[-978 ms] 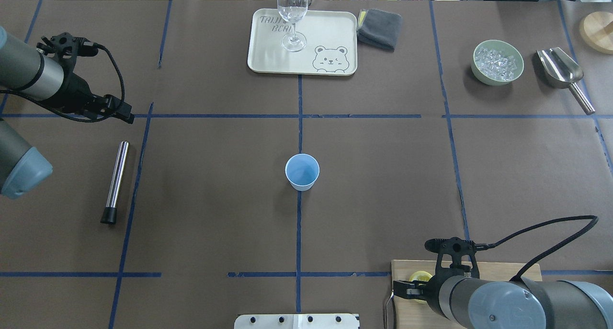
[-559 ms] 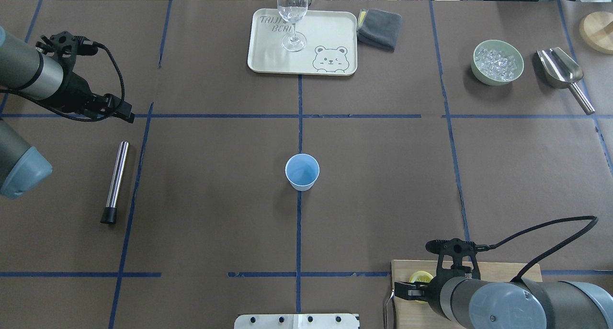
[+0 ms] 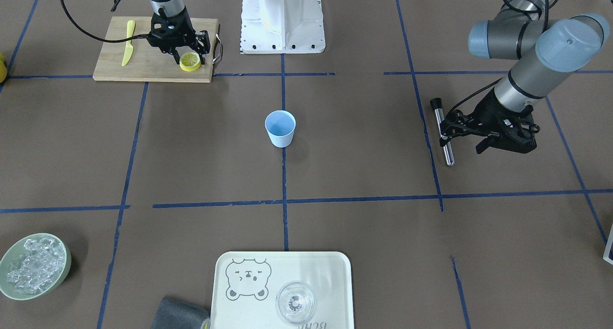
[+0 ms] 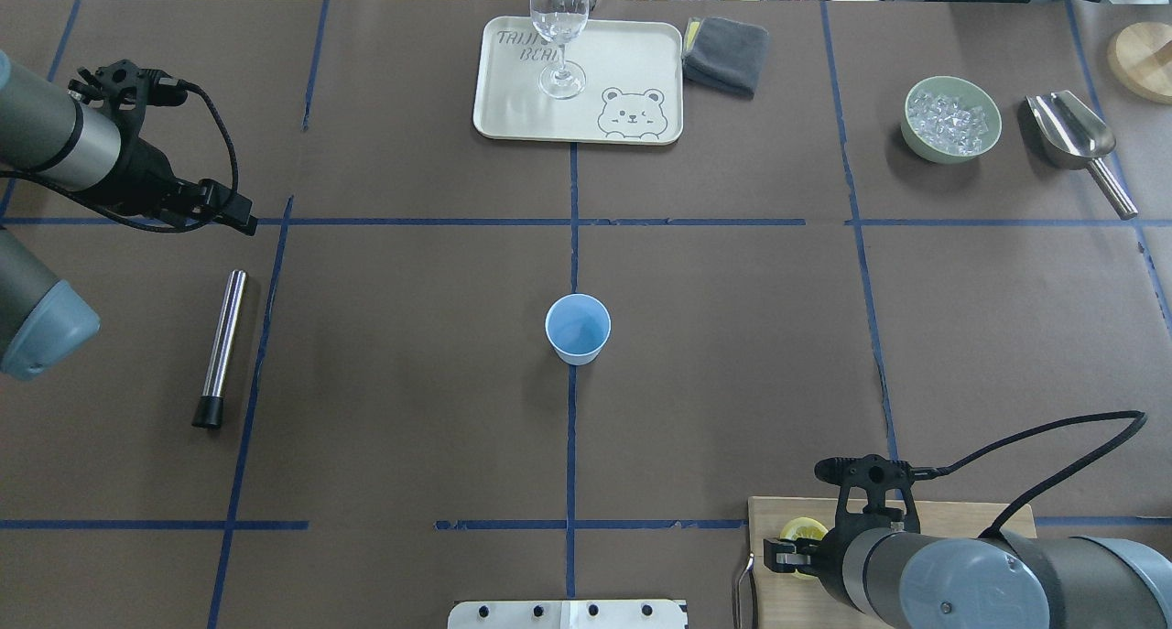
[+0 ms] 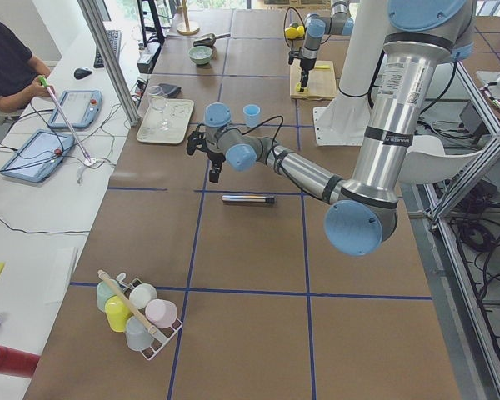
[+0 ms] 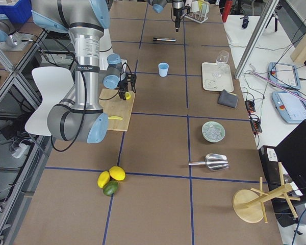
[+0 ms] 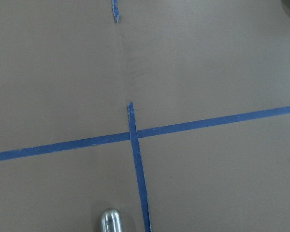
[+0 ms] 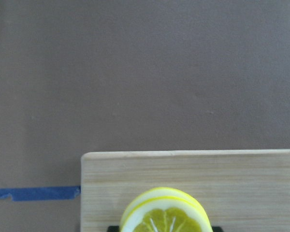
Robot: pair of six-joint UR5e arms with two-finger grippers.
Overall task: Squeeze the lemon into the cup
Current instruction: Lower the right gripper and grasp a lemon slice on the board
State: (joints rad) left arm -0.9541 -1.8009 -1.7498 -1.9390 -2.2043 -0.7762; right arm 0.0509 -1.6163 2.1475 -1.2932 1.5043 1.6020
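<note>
The light-blue cup (image 4: 578,327) stands upright at the table's middle and also shows in the front view (image 3: 280,128). A small stack of yellow lemon slices (image 3: 190,61) lies at the corner of a wooden cutting board (image 3: 143,65). It also shows in the overhead view (image 4: 802,527) and in the right wrist view (image 8: 165,212). My right gripper (image 3: 189,55) is open and hangs just over the lemon, with its fingers either side of the stack. My left gripper (image 4: 240,217) is open and empty, far from the cup at the table's left.
A yellow knife (image 3: 128,42) lies on the board. A metal rod (image 4: 220,347) lies under the left arm. At the far edge stand a tray (image 4: 632,61) with a stemmed glass (image 4: 560,34), a grey cloth (image 4: 726,54), a green bowl (image 4: 906,121) of ice and a metal scoop (image 4: 1071,135).
My right gripper has closed a little over the board's corner in the overhead view. The left arm, the cup and the lemon have not moved.
</note>
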